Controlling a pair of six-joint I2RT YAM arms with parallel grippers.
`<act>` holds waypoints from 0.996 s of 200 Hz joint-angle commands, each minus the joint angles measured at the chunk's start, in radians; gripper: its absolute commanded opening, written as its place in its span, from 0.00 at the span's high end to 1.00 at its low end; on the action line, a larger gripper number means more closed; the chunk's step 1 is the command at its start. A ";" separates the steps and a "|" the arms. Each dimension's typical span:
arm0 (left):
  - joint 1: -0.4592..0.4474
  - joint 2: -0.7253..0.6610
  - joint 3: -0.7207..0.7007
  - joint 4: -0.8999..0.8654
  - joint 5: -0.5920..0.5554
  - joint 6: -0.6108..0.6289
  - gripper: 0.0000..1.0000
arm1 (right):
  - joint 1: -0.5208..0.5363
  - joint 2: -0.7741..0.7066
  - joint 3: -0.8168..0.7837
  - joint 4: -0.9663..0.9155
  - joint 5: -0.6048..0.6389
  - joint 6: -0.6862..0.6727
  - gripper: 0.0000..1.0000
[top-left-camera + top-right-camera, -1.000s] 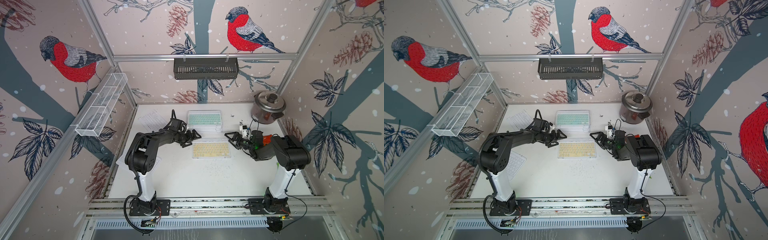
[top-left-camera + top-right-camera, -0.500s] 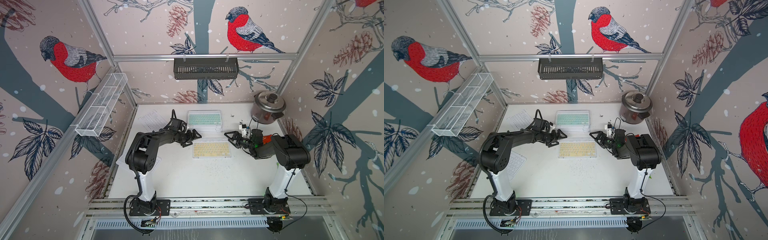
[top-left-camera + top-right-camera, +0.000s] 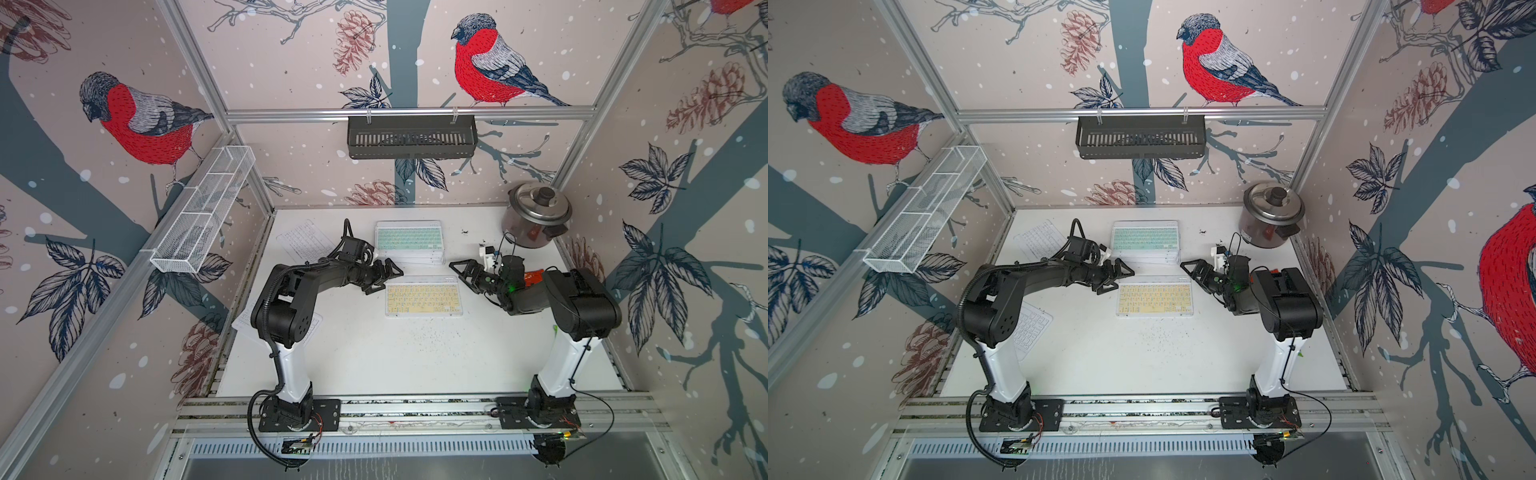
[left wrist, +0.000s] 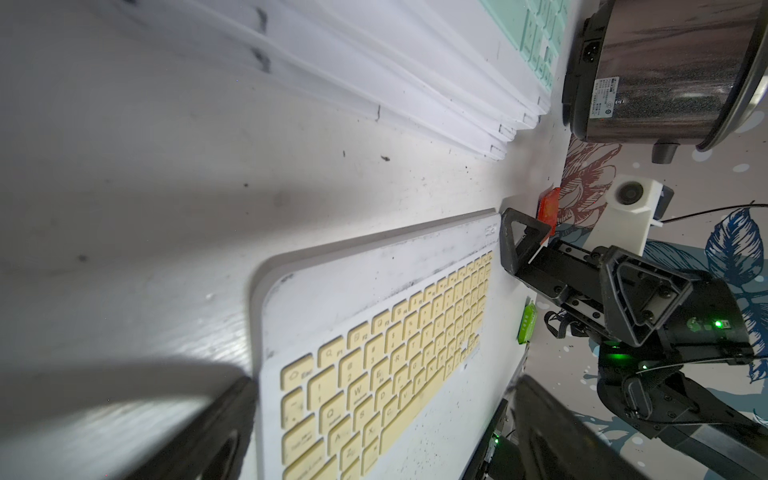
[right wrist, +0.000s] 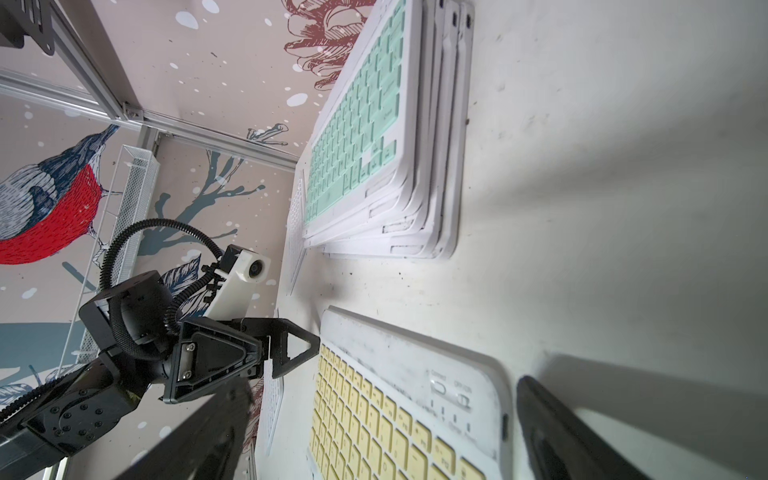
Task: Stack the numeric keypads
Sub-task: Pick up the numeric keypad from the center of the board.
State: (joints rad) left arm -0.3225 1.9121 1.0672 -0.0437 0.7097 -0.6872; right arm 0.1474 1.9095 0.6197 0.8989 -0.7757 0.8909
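Change: none is seen since a second ago | left gripper (image 3: 384, 278) and right gripper (image 3: 463, 276) are held wide open and empty at the short ends of the yellow keypad (image 3: 423, 296) | mint-topped stack (image 3: 409, 241) is set just behind it | white table (image 3: 395, 357) is speckled; rice cooker (image 3: 536, 216) is set in its far right corner; walls (image 3: 291, 62) are printed with red-breasted birds.

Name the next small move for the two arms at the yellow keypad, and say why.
Probably close both in on its short edges to pinch it. The left end effector and right end effector stand open at either end of the yellow keypad, which lies flat on the table, apart from the mint-topped stack behind it.
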 commanded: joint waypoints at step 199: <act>0.001 0.010 -0.019 -0.108 -0.095 0.008 0.04 | 0.019 -0.031 -0.052 -0.241 0.058 0.020 0.00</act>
State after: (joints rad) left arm -0.3225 1.9091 1.0618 -0.0372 0.7097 -0.6872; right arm 0.1616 1.8614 0.5781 0.8776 -0.7448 0.8978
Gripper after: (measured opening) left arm 0.963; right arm 0.996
